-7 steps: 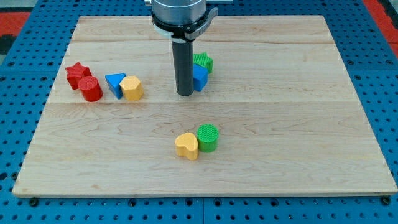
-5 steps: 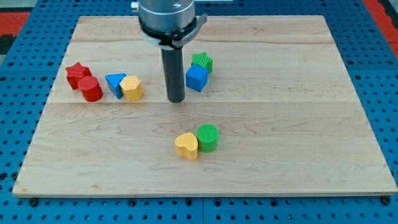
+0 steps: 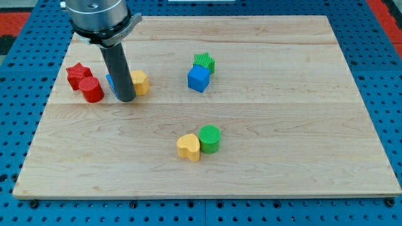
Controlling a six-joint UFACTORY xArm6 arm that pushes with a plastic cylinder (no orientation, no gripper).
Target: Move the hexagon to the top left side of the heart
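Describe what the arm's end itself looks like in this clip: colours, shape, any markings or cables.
A straight, round, dark grey rod with a smooth matte surface hangs from a wider silver-grey cylindrical housing, edged below by a black collar with small tabs. My tip is the rod's plain, flat-cut lower end. No gripper, cables, labels or markings show; the arm above the housing is out of frame.

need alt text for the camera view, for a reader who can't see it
A dark rod's tip rests on a wooden board in front of a yellow hexagon block and a mostly hidden blue block, right of two red blocks. A yellow heart block touches a green cylinder lower down; a blue cube and green block sit near centre.
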